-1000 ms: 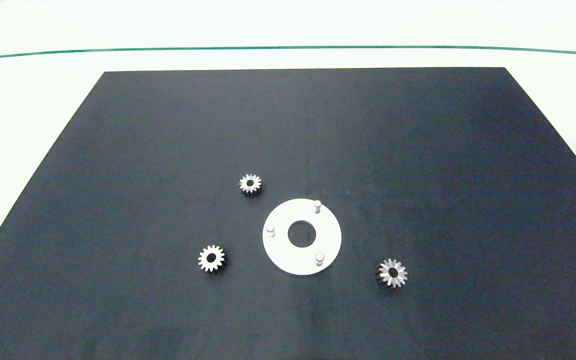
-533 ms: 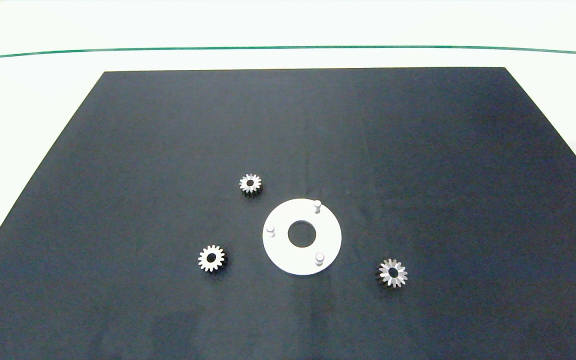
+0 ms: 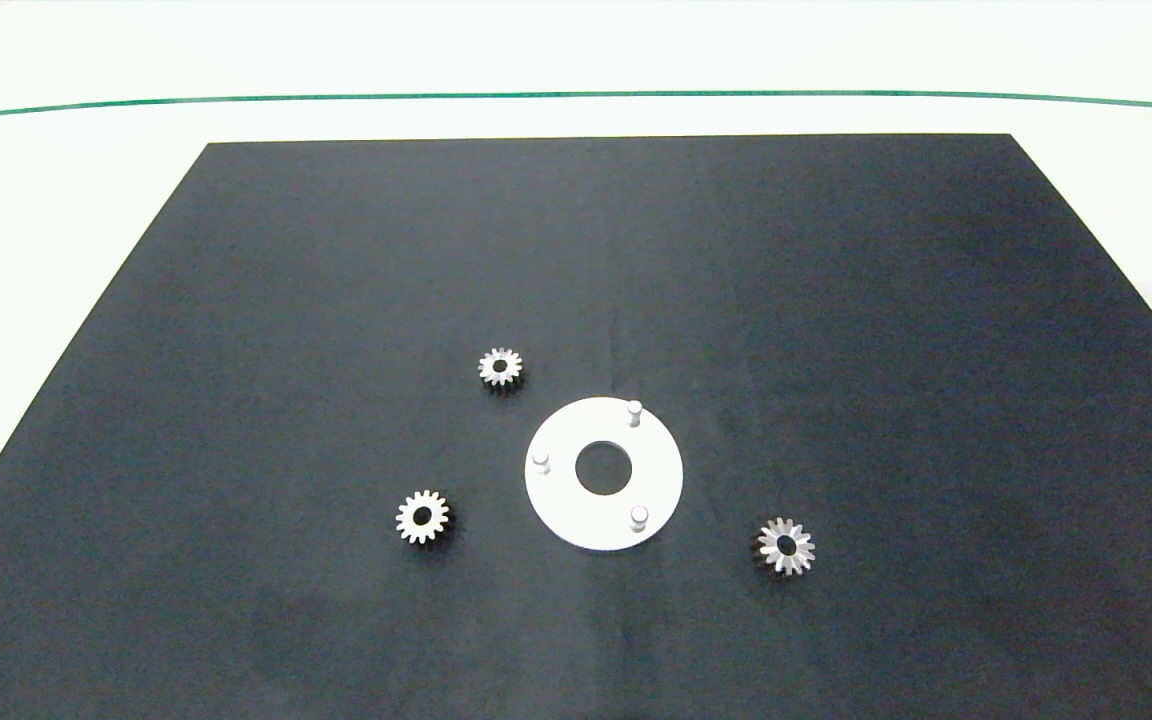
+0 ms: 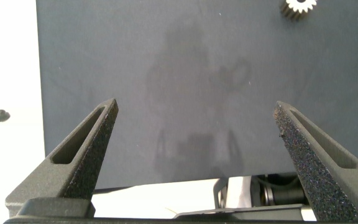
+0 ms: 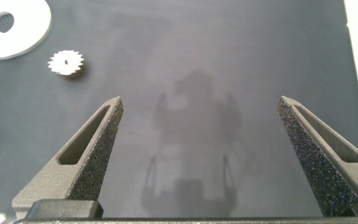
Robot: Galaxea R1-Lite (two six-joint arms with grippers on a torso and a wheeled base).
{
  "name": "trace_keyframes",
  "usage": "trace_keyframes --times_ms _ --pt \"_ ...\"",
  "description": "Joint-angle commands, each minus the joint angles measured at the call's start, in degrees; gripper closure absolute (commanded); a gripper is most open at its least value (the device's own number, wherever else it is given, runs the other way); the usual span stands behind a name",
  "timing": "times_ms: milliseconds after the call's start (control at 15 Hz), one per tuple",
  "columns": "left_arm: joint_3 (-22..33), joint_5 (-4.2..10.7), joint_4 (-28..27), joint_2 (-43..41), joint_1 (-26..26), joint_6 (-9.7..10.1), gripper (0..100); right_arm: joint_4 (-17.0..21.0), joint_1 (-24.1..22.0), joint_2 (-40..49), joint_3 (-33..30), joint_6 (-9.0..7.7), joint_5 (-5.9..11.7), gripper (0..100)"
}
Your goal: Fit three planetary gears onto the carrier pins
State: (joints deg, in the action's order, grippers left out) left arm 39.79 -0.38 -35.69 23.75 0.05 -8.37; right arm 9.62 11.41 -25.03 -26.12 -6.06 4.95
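A flat white disc with a large central hole lies near the middle of the black mat, and three carrier pins stand upright on it, all bare. Three silvery planetary gears lie flat on the mat around it: one behind and to the left, one at the front left, one at the front right. Neither arm shows in the head view. My left gripper hangs open over bare mat, with one gear far off. My right gripper is open too, with a gear and the disc beyond it.
The black mat covers most of a white table. A thin green line runs across the table behind the mat. The mat's near edge shows in the left wrist view.
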Motion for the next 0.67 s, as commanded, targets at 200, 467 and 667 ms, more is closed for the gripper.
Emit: trace_keyframes --times_ms 200,467,667 --pt "6.09 2.14 -0.69 6.57 2.68 -6.04 3 0.84 6.43 -22.52 -14.04 -4.05 -1.87 0" --pt "8.11 2.4 -0.87 8.07 3.64 -7.01 3 0.84 9.24 -30.08 -17.21 -4.14 -3.54 0" --pt "10.66 2.4 -2.45 10.88 3.73 -6.92 3 0.75 12.67 -34.83 -19.14 -4.14 -4.77 0"
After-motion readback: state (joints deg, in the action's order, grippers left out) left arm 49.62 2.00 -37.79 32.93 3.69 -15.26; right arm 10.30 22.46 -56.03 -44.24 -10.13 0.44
